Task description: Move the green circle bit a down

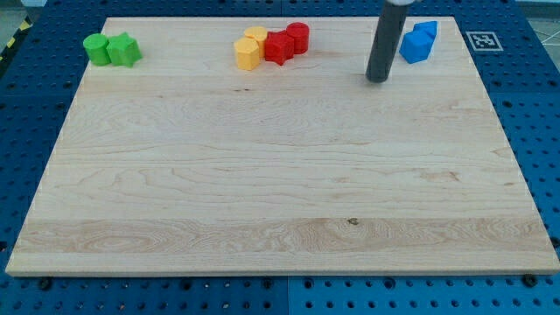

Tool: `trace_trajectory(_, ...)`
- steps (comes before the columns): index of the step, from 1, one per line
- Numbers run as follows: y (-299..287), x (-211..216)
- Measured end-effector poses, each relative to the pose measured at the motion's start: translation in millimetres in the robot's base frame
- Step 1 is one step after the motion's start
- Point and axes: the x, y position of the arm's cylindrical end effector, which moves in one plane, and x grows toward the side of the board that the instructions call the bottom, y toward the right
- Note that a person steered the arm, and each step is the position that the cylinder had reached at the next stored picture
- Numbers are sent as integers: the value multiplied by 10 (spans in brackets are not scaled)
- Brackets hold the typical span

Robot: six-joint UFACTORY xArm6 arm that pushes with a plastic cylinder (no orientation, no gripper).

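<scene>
The green circle (pixel 95 48) sits at the view's top left of the wooden board (pixel 280 201), touching a green star-like block (pixel 124 50) on its right. My tip (pixel 377 79) rests on the board near the view's top right, far to the right of the green circle. It stands just left of and slightly below the two blue blocks, not touching them.
Two yellow blocks (pixel 249 50) and two red blocks (pixel 288 42) cluster at the top middle. Two blue blocks (pixel 417 42) lie at the top right. A black-and-white marker tag (pixel 480 40) sits off the board's top right corner.
</scene>
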Motion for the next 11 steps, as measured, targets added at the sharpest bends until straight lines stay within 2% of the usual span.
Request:
trace_trajectory(1,-409,216)
trace_trajectory(2,-804,209)
trace_trajectory(7,-2430,-534)
trace_trajectory(9,-2726,-1191)
trace_trajectory(11,-3422,-1297)
